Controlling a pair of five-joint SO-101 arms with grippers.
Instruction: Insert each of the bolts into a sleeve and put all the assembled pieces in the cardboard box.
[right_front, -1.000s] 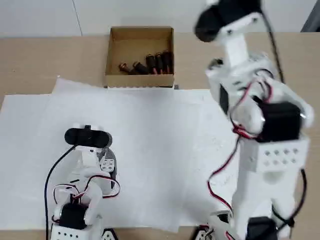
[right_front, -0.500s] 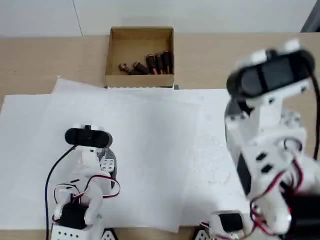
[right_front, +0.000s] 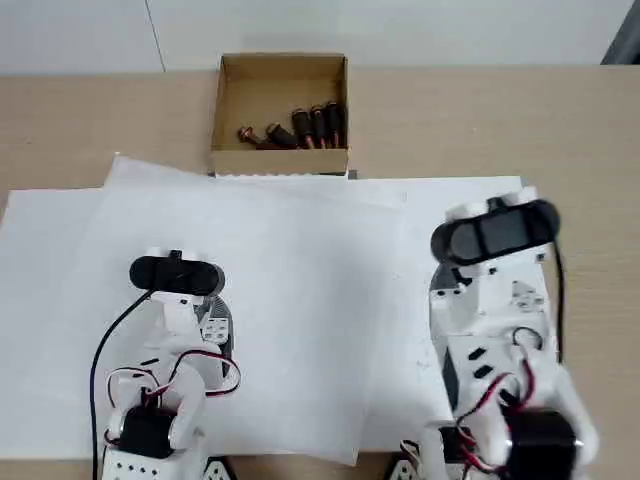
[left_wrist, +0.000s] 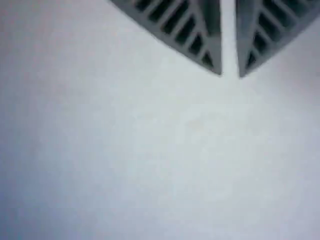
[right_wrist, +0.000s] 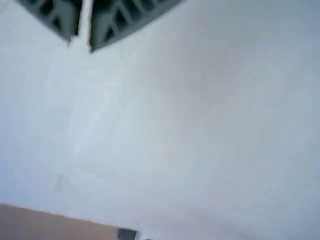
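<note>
White paper (right_front: 300, 260) on the worktop (right_front: 100, 110) lies under my left claw (left_wrist: 229, 70) and right claw (right_wrist: 80, 42), both closed empty, the right just folded back from the far cardboard box (right_front: 280, 160) holding the sleeved bolts (right_front: 305, 128), so I judge the job done.

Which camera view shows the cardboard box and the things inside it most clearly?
The high view. It looks down into the open cardboard box, where dark bolt pieces lie near its front wall. Both wrist views face the white paper instead.
</note>
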